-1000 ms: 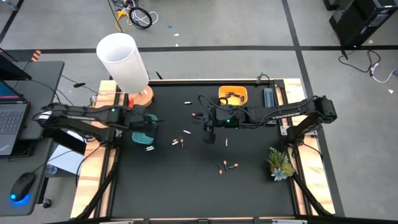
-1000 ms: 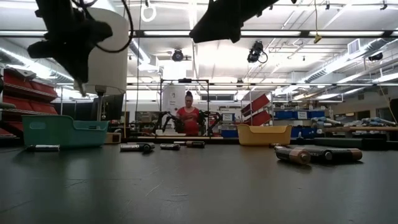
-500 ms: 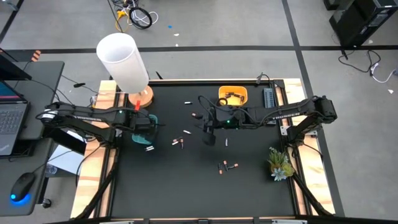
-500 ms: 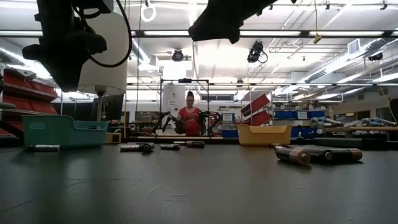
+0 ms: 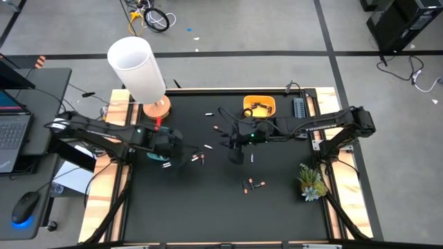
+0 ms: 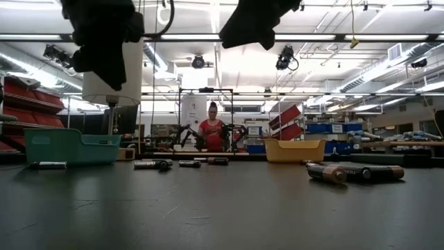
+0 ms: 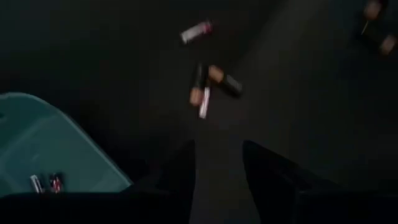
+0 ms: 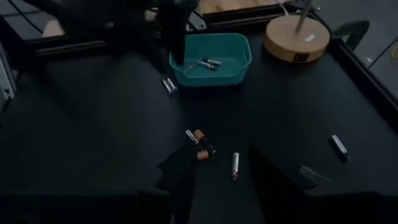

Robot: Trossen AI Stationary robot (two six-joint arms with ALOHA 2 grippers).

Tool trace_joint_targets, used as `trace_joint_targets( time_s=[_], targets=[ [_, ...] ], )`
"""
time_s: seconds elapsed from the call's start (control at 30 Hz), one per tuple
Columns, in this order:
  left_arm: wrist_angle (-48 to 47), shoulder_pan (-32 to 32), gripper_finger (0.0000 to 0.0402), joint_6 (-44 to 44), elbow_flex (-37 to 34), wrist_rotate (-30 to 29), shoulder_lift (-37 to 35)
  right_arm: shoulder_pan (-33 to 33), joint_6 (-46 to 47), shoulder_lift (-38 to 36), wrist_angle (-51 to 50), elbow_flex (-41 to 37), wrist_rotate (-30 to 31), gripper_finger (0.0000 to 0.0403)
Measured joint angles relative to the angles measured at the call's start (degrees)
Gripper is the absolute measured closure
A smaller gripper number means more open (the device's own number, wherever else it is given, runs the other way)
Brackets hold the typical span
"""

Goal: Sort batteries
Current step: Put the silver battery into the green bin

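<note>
Batteries lie scattered on the black table: a small cluster (image 5: 199, 158) (image 7: 208, 87) between the arms, one (image 5: 251, 158) near my right gripper, a pair (image 5: 253, 185) nearer the front, and others (image 5: 211, 121) farther back. A teal bin (image 8: 211, 59) at the left holds a few batteries (image 7: 43, 183). A yellow bin (image 5: 259, 106) stands at the far side. My left gripper (image 5: 177, 147) (image 7: 217, 180) hangs open just right of the teal bin, above the table. My right gripper (image 5: 236, 151) (image 8: 221, 177) hangs open above the table's middle, near some batteries.
A white lamp shade (image 5: 136, 66) on a round wooden base (image 5: 159, 106) stands at the far left corner. A green plant sprig (image 5: 311, 181) sits at the right edge. A person (image 6: 210, 132) stands far behind the table in the low view.
My left gripper has moved from above the teal bin toward the table's right, and now hangs over the mat beside the bin.
</note>
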Motion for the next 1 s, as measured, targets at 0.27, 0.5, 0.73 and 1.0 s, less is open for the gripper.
trace_joint_targets(
  time_s=[0.27,0.5,0.73,1.0],
  targets=[
    [10.39,-5.07,0.0254,11.16,-0.07,0.77,12.29,1.80,3.17,-0.10,-2.75,0.66,-0.04,0.0252],
    [19.67,-8.77,0.0254,15.85,-2.69,-3.13,16.76,3.07,3.88,-0.92,-7.39,0.48,1.42,0.0253],
    [30.62,-9.20,0.0263,13.03,-10.16,-5.59,15.69,5.32,4.80,-2.74,-9.34,0.48,3.95,0.0253],
    [33.58,-8.99,0.0275,12.72,-13.46,-9.57,15.67,5.67,4.72,-5.10,-12.97,0.46,5.75,0.0253]
  ],
)
